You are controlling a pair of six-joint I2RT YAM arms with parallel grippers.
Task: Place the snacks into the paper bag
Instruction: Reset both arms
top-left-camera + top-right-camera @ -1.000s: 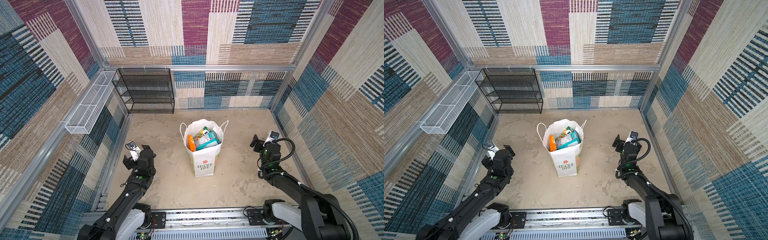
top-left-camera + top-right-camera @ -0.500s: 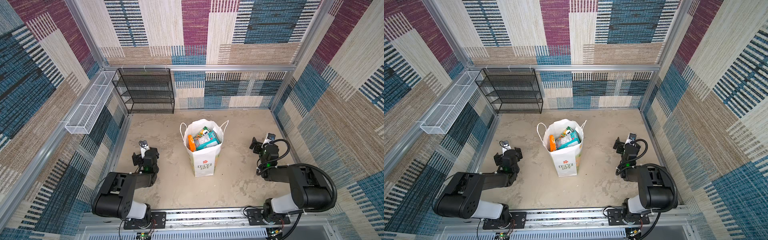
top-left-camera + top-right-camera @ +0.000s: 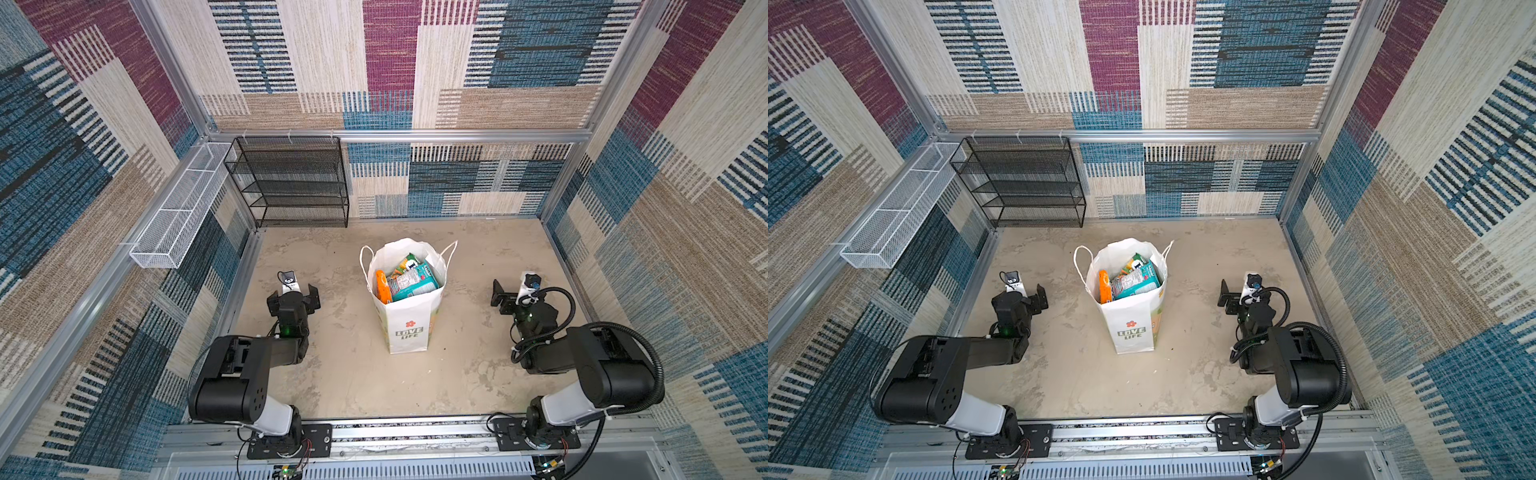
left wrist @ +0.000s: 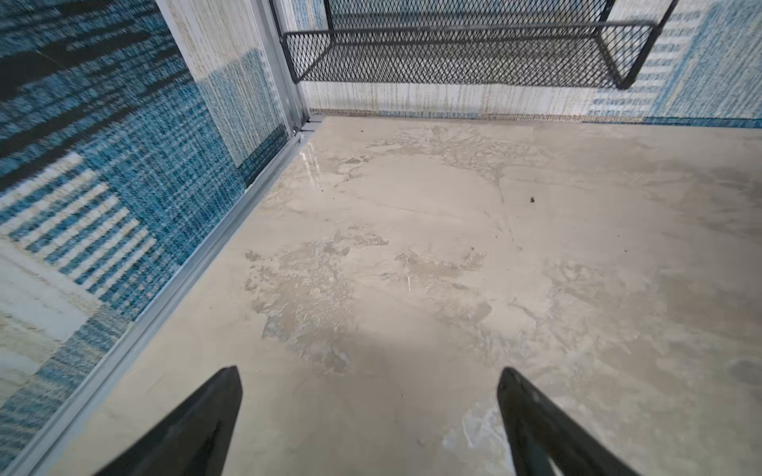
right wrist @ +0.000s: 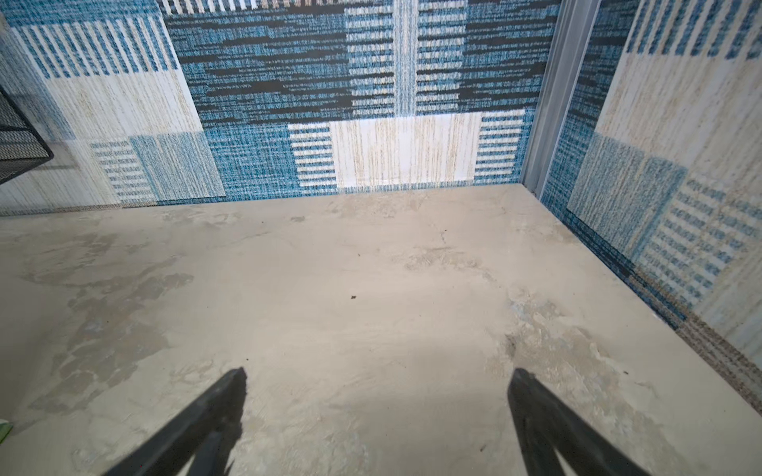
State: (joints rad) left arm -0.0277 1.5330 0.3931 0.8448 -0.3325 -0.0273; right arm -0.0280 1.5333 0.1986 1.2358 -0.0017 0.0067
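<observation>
The white paper bag (image 3: pixel 409 328) (image 3: pixel 1133 328) stands upright mid-table, "LOVE LIFE" side toward the front. The snacks (image 3: pixel 405 280) (image 3: pixel 1129 280), orange, green and teal packets, lie inside its open mouth. My left gripper (image 3: pixel 293 297) (image 3: pixel 1021 301) sits low, left of the bag and well apart from it. My right gripper (image 3: pixel 513 297) (image 3: pixel 1239 297) sits low to the bag's right, also apart. In the wrist views the left gripper (image 4: pixel 369 371) and the right gripper (image 5: pixel 379 371) are both open, with only bare tabletop between the fingers.
A black mesh shelf rack (image 3: pixel 291 183) stands against the back wall at the left. A white wire basket (image 3: pixel 178 212) hangs on the left wall. Patterned walls close in three sides, and the arms' mounting rail (image 3: pixel 374 432) runs along the front.
Both arms have folded back toward their bases, elbows raised, and the grippers have sunk closer to the table. Both grippers stayed open. The bag has not moved.
</observation>
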